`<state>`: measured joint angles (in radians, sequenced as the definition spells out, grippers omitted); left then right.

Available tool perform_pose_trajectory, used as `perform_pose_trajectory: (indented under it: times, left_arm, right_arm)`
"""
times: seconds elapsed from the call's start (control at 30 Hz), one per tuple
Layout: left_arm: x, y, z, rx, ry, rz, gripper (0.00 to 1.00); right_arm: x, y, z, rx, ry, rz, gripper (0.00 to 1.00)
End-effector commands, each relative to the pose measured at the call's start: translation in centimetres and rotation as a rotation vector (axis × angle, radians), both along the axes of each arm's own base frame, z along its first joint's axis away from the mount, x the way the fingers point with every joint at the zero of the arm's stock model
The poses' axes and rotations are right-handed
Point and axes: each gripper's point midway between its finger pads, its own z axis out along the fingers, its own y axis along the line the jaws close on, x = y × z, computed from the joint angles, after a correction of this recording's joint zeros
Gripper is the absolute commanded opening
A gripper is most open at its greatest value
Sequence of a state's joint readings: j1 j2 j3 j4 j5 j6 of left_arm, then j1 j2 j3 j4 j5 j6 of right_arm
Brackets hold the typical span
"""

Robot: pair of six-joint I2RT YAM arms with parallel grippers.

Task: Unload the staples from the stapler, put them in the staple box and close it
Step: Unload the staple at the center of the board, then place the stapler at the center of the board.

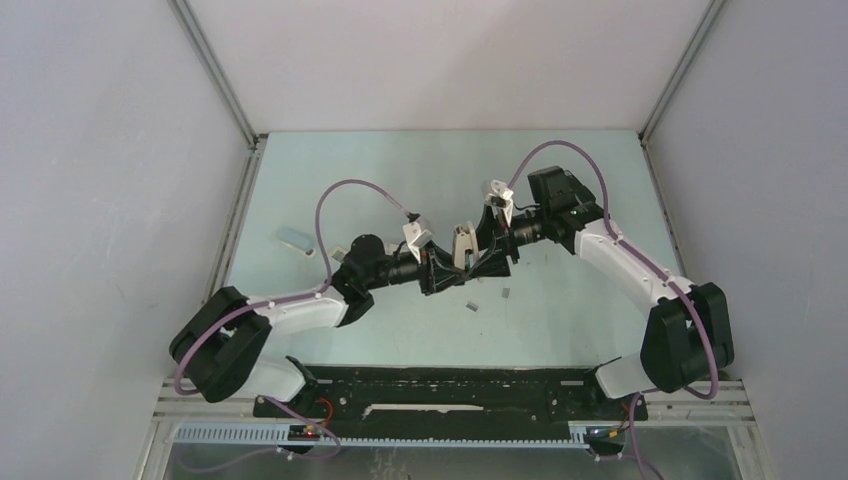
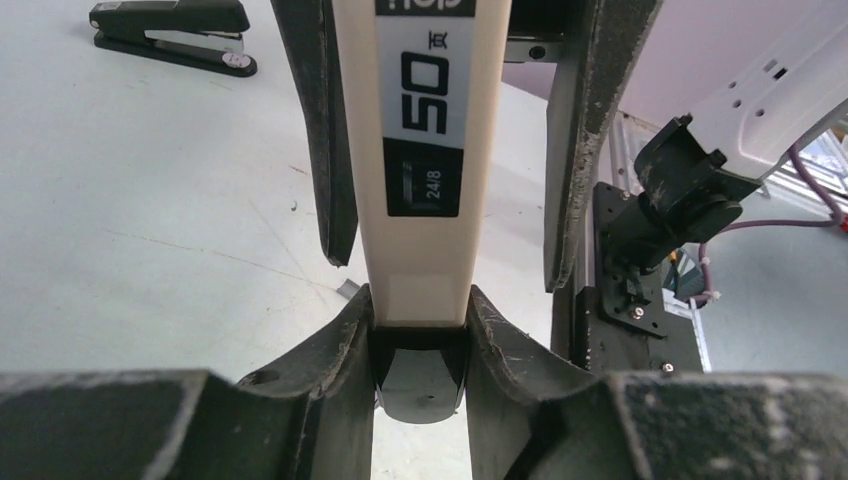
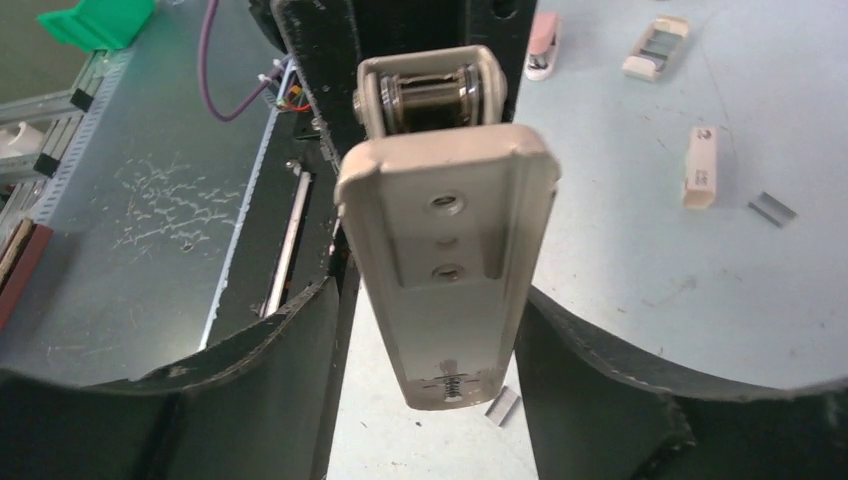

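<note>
The stapler (image 1: 465, 245) held at the table's middle is cream-white, with a "50" label (image 2: 432, 110), and it is hinged open. My left gripper (image 2: 420, 310) is shut on its labelled arm. My right gripper (image 3: 428, 290) is open, with its fingers on either side of the other arm (image 3: 450, 270) and gaps showing beside it. The hinge and spring show at the top of that arm. Loose staples lie on the table as short grey strips (image 1: 470, 305) (image 1: 506, 293). One strip lies under the stapler's tip (image 3: 503, 404), another further off (image 3: 772, 208).
A black stapler with silver metal (image 2: 170, 35) lies on the table, apart from both grippers. A pink-and-white stapler (image 3: 543, 45), an open staple box (image 3: 655, 47) and a small white labelled box (image 3: 701, 167) lie to the left. The black rail (image 1: 450, 400) runs along the near edge.
</note>
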<state>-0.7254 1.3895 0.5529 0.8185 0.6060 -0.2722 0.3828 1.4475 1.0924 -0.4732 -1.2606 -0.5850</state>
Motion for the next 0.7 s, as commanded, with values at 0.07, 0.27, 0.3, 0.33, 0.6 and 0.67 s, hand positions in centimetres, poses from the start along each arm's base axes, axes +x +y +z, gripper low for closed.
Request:
perform_pose_trajectory:
  times: [0.07, 0.27, 0.3, 0.33, 0.6, 0.67]
  left_arm:
    - [-0.5, 1.6, 5.2, -0.159, -0.138, 0.050, 0.00]
    - [-0.2, 3.6, 4.3, -0.157, -0.112, 0.120, 0.00]
    - [0.0, 4.0, 4.2, -0.160, -0.103, 0.135, 0.00]
    - [0.2, 4.5, 4.1, -0.160, -0.089, 0.152, 0.00]
    - [6.8, 11.8, 4.1, -0.104, 0.090, 0.571, 0.00]
    - [8.8, 14.1, 4.6, -0.092, 0.118, 0.702, 0.00]
  right_arm:
    - [-1.2, -0.6, 3.8, 0.065, -0.025, -0.003, 0.85]
    - [-1.3, -2.7, 5.1, 0.095, -0.089, -0.037, 0.94]
    - [-1.2, -2.9, 5.1, 0.091, -0.096, -0.048, 0.94]
    - [-0.9, -3.3, 5.2, 0.088, -0.099, -0.063, 0.94]
    - [0.0, -5.0, 4.4, 0.079, -0.080, -0.145, 0.94]
    - [0.0, -5.1, 4.3, 0.079, -0.083, -0.157, 0.94]
